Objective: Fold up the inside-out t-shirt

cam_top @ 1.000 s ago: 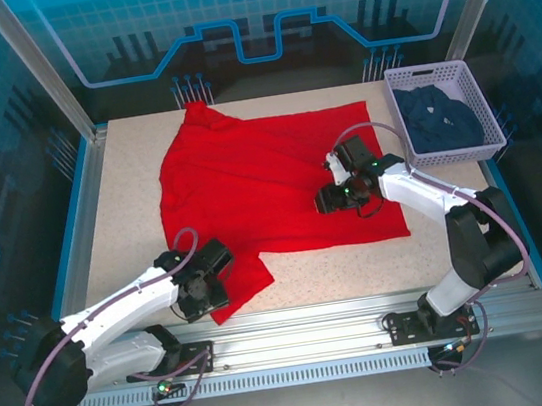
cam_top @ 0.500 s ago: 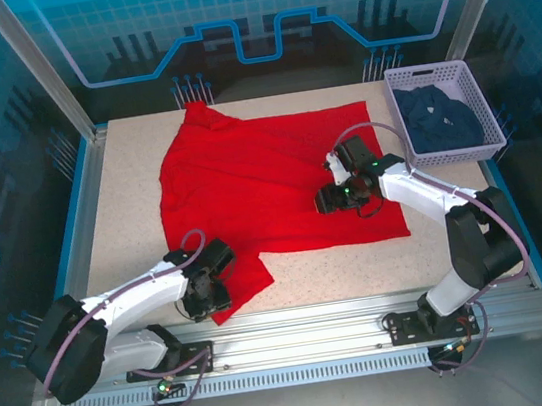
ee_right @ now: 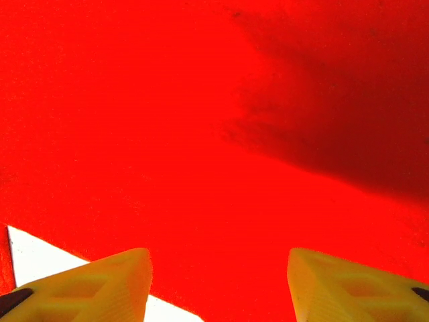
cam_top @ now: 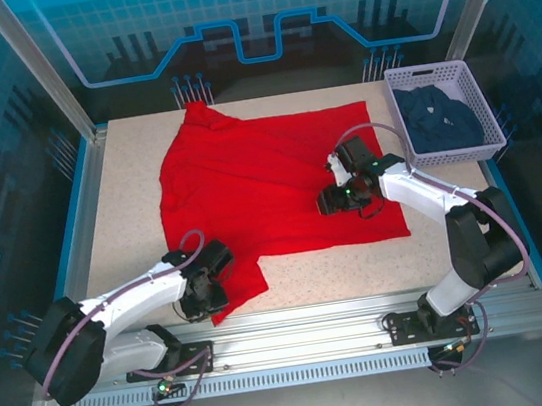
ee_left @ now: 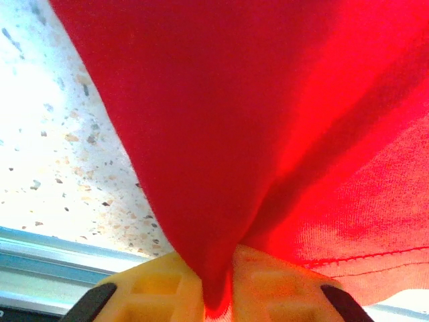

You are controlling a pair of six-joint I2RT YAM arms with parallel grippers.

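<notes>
Tabletop (cam_top: pixel 126 213): L gripper (ee_left: pixel 218 285) now pinched on t-shirt (cam_top: pixel 268 178) near corner, was open; R gripper (ee_right: pixel 218 272) spread. Ready to fold.

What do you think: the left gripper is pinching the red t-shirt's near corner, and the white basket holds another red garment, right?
One thing is wrong: the garment in the white basket is dark navy blue, not red, as the top external view shows. The left gripper is indeed pinching the red t-shirt's near corner.
</notes>
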